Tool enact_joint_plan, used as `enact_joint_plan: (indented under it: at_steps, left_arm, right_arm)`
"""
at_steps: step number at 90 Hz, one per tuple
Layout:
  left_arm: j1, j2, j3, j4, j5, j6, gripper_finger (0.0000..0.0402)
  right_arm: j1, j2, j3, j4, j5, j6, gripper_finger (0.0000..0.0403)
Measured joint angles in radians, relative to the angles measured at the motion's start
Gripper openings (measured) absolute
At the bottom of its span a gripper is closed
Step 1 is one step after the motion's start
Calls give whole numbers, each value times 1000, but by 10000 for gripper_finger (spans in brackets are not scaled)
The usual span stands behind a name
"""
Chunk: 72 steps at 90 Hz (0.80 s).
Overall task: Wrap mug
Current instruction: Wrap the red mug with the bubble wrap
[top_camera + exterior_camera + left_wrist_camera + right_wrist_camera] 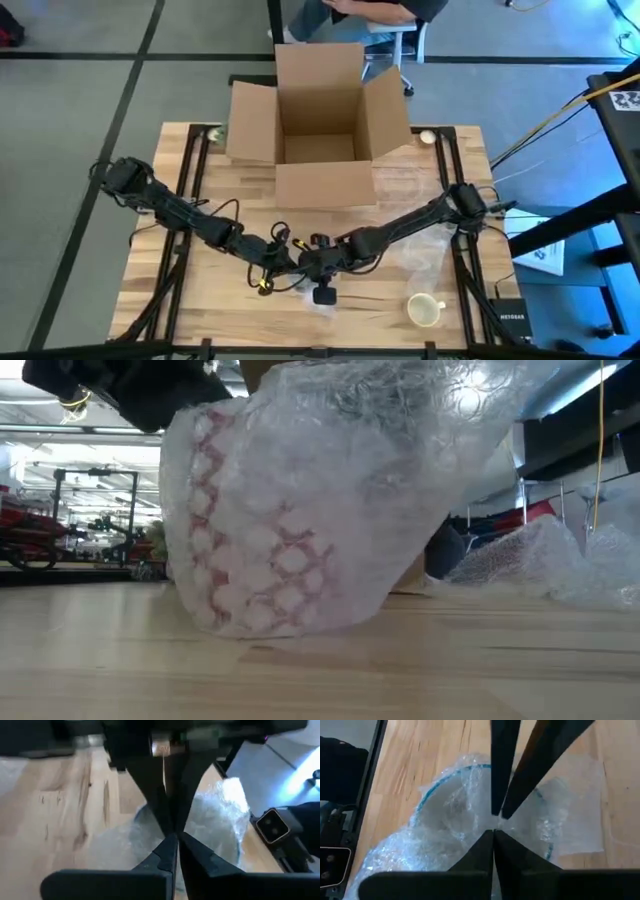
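Bubble wrap (300, 500) bundled round a red-patterned mug (255, 575), resting on the wooden table (320, 670) near its front edge; left gripper (172, 837) and right gripper (495, 827) meet above the bundle, each with fingers pressed together on the wrap; open cardboard box (318, 120) stands at the far edge; bare cream mug (424, 309) sits front right.

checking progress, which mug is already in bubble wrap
The red-patterned mug between both pincers, at the table's front centre, is wrapped; the plain cream mug at the front right sits bare.
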Motion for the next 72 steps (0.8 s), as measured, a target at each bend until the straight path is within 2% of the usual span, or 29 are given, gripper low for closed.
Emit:
enact_joint_plan:
  at_steps: [19,39,52,72]
  left_arm:
    - [-10,35,9,14,-27,-2,0]
    - [-10,26,8,3,-59,-1,0]
    - [-7,26,7,4,-60,0,0]
    - [-7,28,5,25,-60,3,0]
  right_arm:
    - [-2,-82,-6,-79,-13,3,0]
    - [23,-176,-2,-192,-81,58,0]
    - [70,-167,-4,-170,-110,67,0]
    - [83,-119,-5,-39,-15,-3,0]
